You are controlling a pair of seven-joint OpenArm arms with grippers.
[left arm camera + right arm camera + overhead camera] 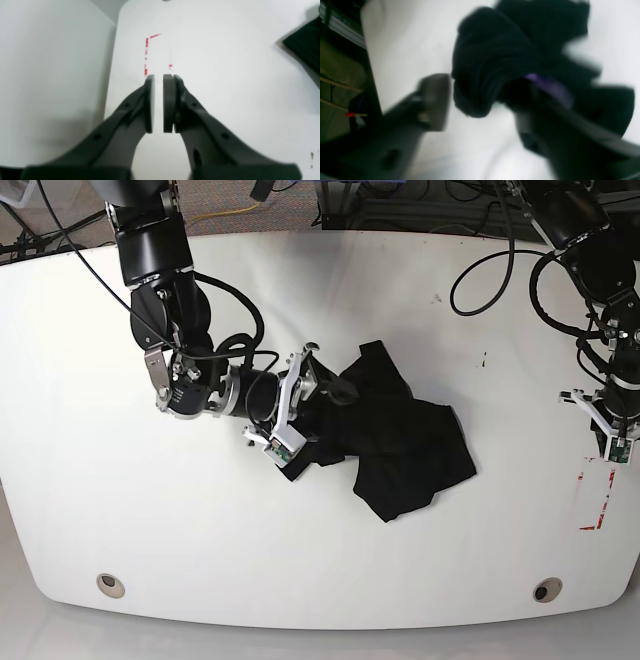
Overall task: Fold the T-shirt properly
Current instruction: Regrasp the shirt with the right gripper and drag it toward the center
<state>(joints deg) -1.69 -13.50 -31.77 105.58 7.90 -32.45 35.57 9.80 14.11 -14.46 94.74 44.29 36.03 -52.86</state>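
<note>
Black short-sleeved T-shirt (405, 445), rumpled and spread unevenly on the white desk (230, 540), in the middle of the base view. Bunched folds at the robot's right side of the cloth, with flatter, angular parts reaching toward the middle and the front of the desk. Small purple patch (553, 88) among the dark folds in the right wrist view, close to one blurred finger.

Right end effector (475, 102) well above the bunched part of the T-shirt, fingers apart, with a raised fold of cloth between them and no clamp on it. Blur too strong to tell whether either finger is touching the fabric.

Left end effector (159, 105) well apart from the T-shirt, fingertips together with only a thin slit between and nothing held. Just a dark corner of cloth at the upper right of the left wrist view.

Red marks (598, 500) on the desk near the left end effector, in a broken outline. Black-and-silver right arm (175, 310) reaching in from the upper left of the base view; matching left arm (590, 290) along the right edge. Two round grommets (110, 586) near the front corners of the desk. Looped black cable (455, 285) beyond the T-shirt.
</note>
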